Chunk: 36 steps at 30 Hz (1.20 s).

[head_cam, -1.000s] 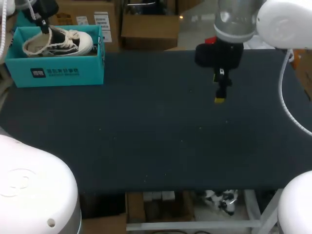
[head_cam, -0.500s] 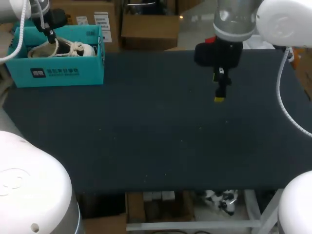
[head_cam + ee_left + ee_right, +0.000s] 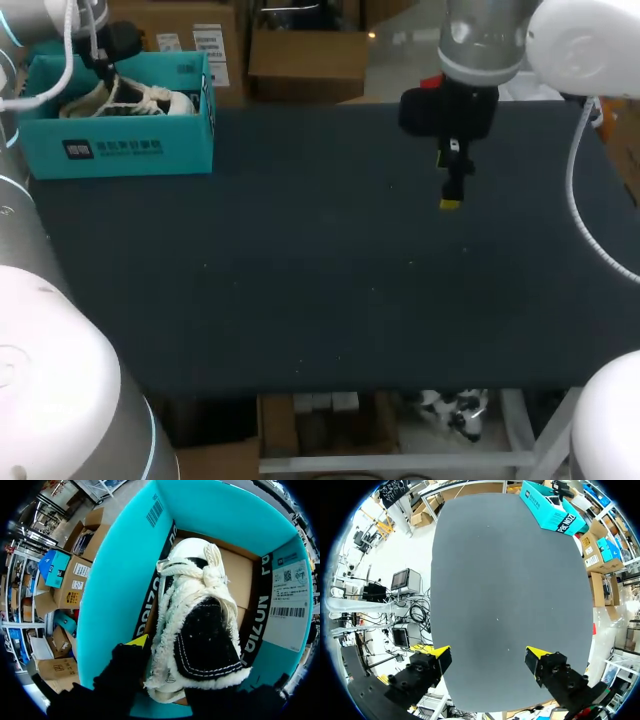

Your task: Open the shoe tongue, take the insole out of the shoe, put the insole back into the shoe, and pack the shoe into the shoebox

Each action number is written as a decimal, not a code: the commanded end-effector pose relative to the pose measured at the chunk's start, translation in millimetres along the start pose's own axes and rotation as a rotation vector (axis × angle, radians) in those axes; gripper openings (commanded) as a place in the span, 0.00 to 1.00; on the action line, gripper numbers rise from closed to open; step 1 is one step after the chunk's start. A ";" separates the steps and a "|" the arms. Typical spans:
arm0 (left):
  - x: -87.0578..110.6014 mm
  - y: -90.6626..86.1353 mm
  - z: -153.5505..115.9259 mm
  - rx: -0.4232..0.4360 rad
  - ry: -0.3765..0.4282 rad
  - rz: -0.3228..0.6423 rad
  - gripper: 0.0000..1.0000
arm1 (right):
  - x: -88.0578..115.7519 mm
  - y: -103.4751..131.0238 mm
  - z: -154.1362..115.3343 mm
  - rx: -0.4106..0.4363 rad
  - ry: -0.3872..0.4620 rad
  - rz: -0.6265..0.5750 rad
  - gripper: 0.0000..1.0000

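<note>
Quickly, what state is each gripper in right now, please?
Left gripper: partly open, whether it is moving cannot be told; beside the white fleecy shoe in the teal cardboard shoebox.
Right gripper: open, empty.

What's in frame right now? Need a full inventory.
table: 1, dark, fills most of the head view.
shoebox: 1, teal, open top, at the table's far-left corner.
shoe: 1, cream and black with fleecy trim, lying inside the shoebox.
left arm: 1, white, wrist over the shoebox; one yellow tip shows beside the shoe's heel end.
right arm: 1, white and silver, above the table's far right-middle; jaws open, holding nothing.
</note>
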State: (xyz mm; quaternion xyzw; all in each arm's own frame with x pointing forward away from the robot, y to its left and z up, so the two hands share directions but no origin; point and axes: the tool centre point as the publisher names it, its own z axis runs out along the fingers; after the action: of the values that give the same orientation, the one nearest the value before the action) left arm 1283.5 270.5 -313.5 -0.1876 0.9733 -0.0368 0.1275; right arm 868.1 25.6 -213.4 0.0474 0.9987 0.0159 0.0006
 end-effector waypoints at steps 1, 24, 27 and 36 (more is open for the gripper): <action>1.0 4.9 -28.6 0.024 0.110 -0.012 1.00 | 0.3 0.2 -0.5 0.002 0.001 0.000 1.00; 124.8 2.6 -153.3 -0.008 -0.036 -0.157 1.00 | 0.3 0.2 -0.5 0.002 0.001 0.000 1.00; 139.1 9.8 -159.5 -0.006 -0.052 -0.130 1.00 | 0.3 0.2 -0.5 0.002 0.001 0.000 1.00; 198.4 11.5 -163.8 -0.021 -0.146 -0.109 1.00 | 0.3 0.2 -0.5 0.002 0.001 0.000 1.00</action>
State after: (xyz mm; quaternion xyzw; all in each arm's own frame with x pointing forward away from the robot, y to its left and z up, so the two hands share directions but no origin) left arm 1103.7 234.5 -201.7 -0.2321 0.9672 -0.0824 -0.0626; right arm 868.2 26.2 -213.6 0.0475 0.9988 0.0153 0.0005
